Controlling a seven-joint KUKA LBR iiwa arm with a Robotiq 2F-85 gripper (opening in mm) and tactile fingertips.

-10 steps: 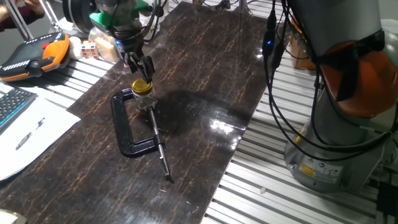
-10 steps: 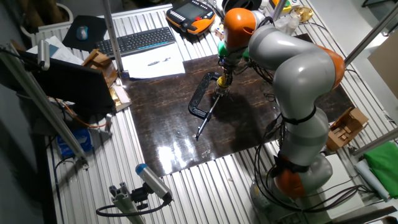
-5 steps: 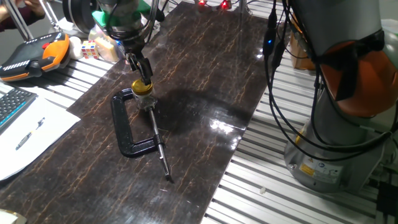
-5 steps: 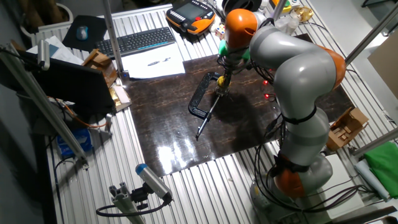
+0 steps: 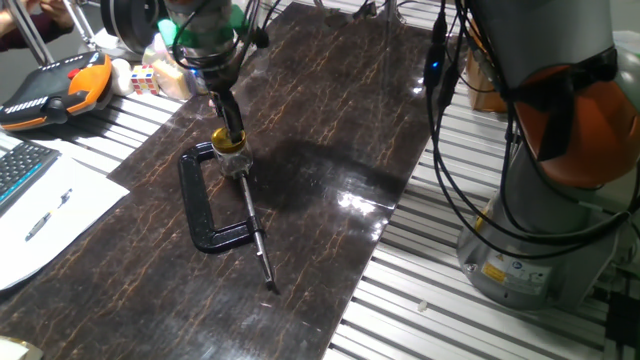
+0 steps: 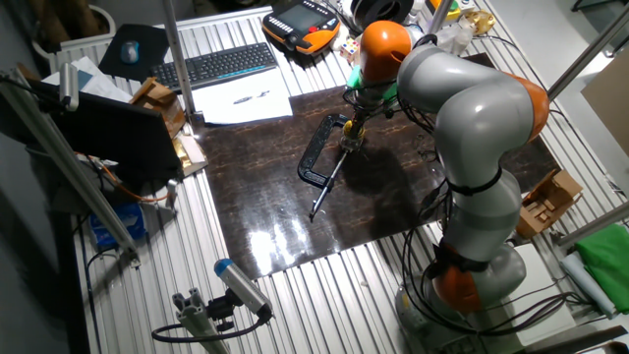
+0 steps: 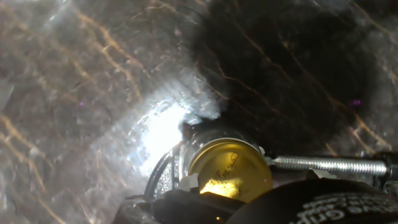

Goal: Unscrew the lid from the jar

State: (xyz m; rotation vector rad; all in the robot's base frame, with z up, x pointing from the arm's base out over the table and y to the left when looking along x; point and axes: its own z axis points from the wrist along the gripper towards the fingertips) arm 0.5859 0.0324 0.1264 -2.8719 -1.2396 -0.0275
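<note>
A gold-yellow lid (image 5: pixel 231 143) sits on the small clear glass jar (image 5: pixel 234 162), which stands on the dark table, held in the jaws of a black C-clamp (image 5: pixel 203 203). My gripper (image 5: pixel 232 133) comes straight down onto the lid, its fingers wide open. In the other fixed view the gripper (image 6: pixel 351 131) hangs over the jar (image 6: pixel 347 147). The hand view shows the lid (image 7: pixel 231 168) from above, the glass rim of the jar (image 7: pixel 171 175) beside it, and a dark fingertip (image 7: pixel 200 207) crossing the lid's lower edge.
The clamp's screw rod (image 5: pixel 257 240) runs toward the front of the marbled table top (image 5: pixel 330 120). A teach pendant (image 5: pixel 55 88), small boxes (image 5: pixel 150 75), a keyboard (image 6: pixel 218 65) and paper (image 5: pixel 40 215) lie off the left side. Cables and the arm base (image 5: pixel 545 200) stand on the right.
The hand has turned about its vertical axis over the lid; the two fingers, seen spread apart a second ago, now line up one behind the other. Jar and clamp have stayed put.
</note>
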